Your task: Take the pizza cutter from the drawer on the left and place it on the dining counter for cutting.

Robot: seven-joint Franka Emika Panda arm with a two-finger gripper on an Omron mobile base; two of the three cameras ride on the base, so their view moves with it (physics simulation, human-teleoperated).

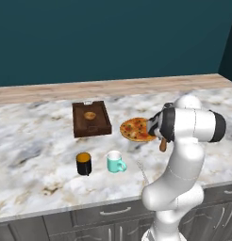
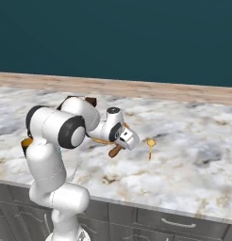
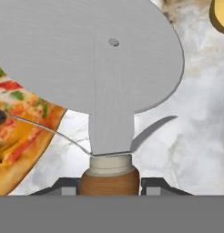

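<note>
The gripper (image 3: 109,184) holds the cutter (image 3: 104,77) by its wooden handle, jaws clenched on it, just above the counter (image 1: 37,136) beside the pizza (image 1: 135,129). A brown tray (image 1: 91,118) sits mid-counter; a black cup (image 1: 83,163) and teal mug (image 1: 115,162) stand nearer the front edge.

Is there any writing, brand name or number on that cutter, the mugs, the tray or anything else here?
None can be read.
Pizza cutter: plain grey blade, no marking.
Teal mug and black mug: plain, no print.
Wooden tray: no label.
Pizza and dining counter: only toppings and veining.
</note>
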